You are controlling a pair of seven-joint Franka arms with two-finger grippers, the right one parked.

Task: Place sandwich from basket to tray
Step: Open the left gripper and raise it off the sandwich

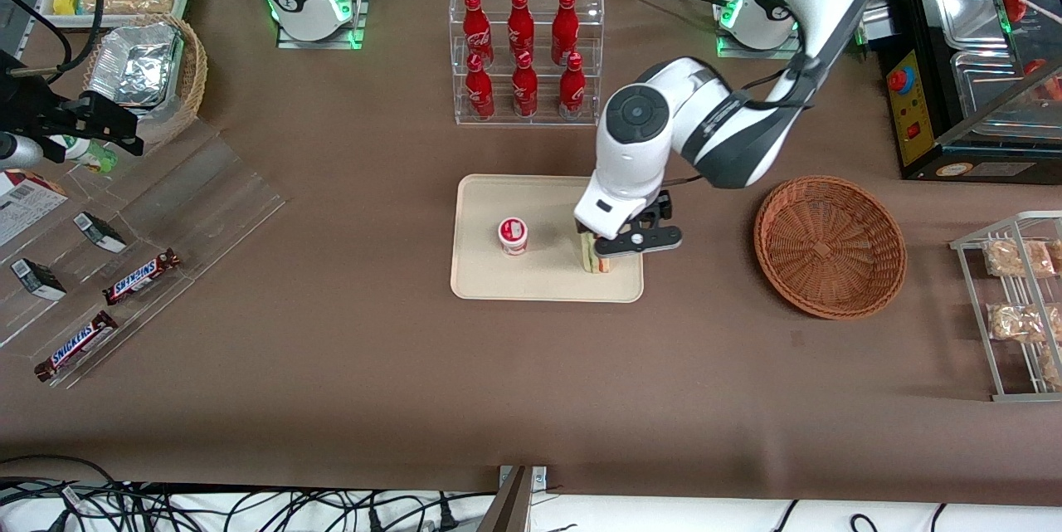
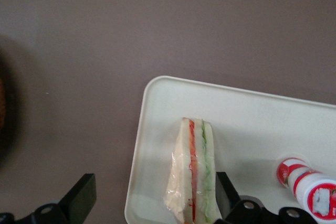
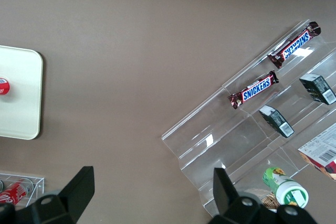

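cream plastic, low-rimmed: the tray (image 1: 498,275) lay on the brown table (image 1: 332,366) in the middle of the front view, nearer the camera than a clear rack of red bottles (image 1: 521,51) at its 12 o'clock. the sandwich (image 1: 596,258) stood on its edge on the tray, close to the rim at the working arm's end, its pale bread and red and green layers running in upright stripes. a small red-and-white cup (image 1: 513,235) sat on the tray too, at about 9 o'clock from the sandwich and apart from it.

the end effector (image 1: 599,254) hung right over the sandwich. in the wrist view its fingers (image 2: 227,192) were spread wide, one just beside the green side of the sandwich (image 2: 191,174), the other well clear of it, out over bare table past the tray's rim (image 2: 137,150); whether the near one touched the bread could not be told. it held nothing.

the basket (image 1: 830,246), reddish-brown wicker, sat on the table at 3 o'clock from the tray, well apart. toward the parked arm's end, snickers bars (image 1: 141,276) lay on a clear stepped stand (image 1: 166,208).
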